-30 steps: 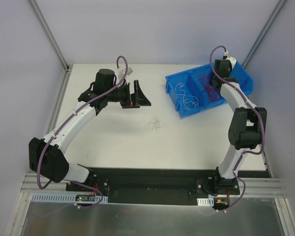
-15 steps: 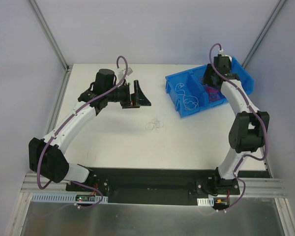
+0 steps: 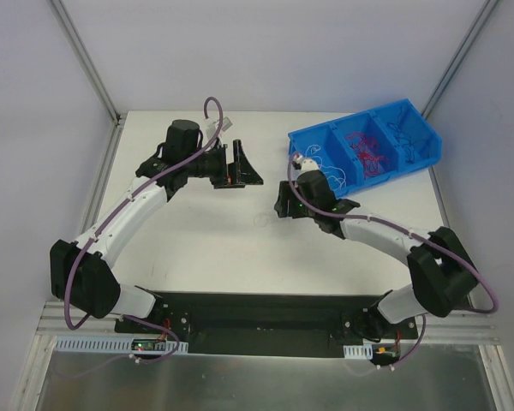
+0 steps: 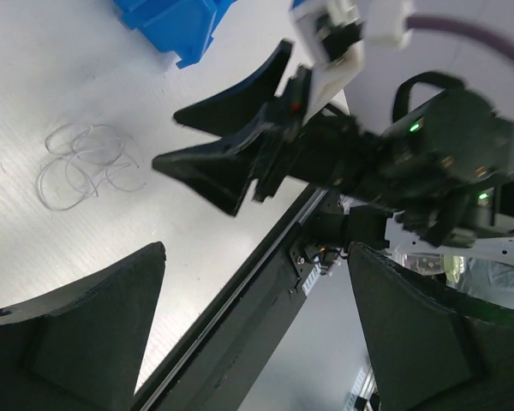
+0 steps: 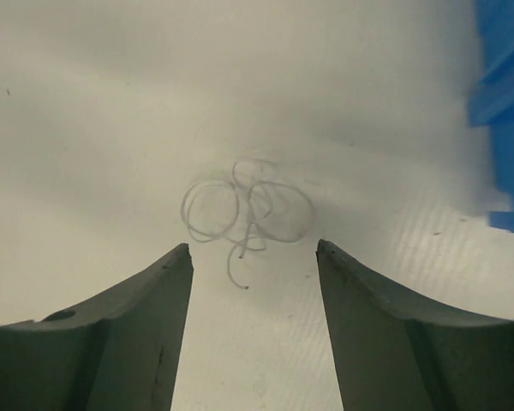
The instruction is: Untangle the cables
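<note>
1. Cables mostly in the blue bin at the far right of the table: a red tangle in the middle compartment, a white curl in the left one, partly hidden behind the right arm.
2. Also one loose white strand out on the bare table near the middle, well apart from the bin. Curled into a few small overlapping loops, lying flat.
3. Straight behind that strand, the right fingers: spread apart, gripping nothing. Loops just ahead of the tips and centred on the gap, with one free tail reaching back toward the space between the tips.
4. Seen from above: strand just to the left of the right fingers and slightly nearer, mostly covered there, with only an edge of the loops in sight.
5. Long axis of the loop cluster across the gap, from finger to finger, and close to as wide as the opening. Judged easier to catch at the central crossing or the tail than around the whole cluster.
6. Farther off, slightly to the left of the strand, the left fingers: wide apart, empty, pointed toward the strand.
7. Right arm plainly the nearer. Likely need: a short reach forward and down, then closing on the centre. Contact with the table: cannot tell.
</note>
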`<state>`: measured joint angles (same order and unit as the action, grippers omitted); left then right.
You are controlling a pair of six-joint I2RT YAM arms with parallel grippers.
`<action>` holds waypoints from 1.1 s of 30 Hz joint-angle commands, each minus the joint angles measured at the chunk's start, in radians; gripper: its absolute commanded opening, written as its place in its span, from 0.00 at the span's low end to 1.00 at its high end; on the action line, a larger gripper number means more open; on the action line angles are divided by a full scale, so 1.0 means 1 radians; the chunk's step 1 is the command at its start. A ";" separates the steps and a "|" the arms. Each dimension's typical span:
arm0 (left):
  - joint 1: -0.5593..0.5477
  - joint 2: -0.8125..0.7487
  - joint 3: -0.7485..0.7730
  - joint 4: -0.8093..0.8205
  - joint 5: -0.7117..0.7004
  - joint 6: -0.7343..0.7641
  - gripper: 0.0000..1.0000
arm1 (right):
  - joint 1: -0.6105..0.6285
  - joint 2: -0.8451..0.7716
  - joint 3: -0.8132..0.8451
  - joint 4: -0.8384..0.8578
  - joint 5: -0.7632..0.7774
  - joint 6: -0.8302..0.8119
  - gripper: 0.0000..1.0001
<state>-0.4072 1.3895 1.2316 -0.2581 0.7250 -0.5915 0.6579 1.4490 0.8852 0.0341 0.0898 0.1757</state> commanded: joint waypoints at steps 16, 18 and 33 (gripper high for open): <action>-0.008 0.115 0.000 0.043 0.048 0.010 0.67 | 0.091 0.168 -0.134 0.420 0.086 0.151 0.24; -0.010 0.120 0.000 0.043 0.056 0.007 0.66 | 0.089 0.166 -0.123 0.409 0.088 0.140 0.14; -0.033 0.097 0.005 0.105 0.146 0.018 0.48 | 0.077 -0.323 -0.284 0.443 -0.263 -0.010 0.00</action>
<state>-0.4271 1.5074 1.2278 -0.2161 0.8028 -0.5873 0.7475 1.2568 0.6502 0.4057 -0.0399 0.2455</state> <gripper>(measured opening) 0.470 0.009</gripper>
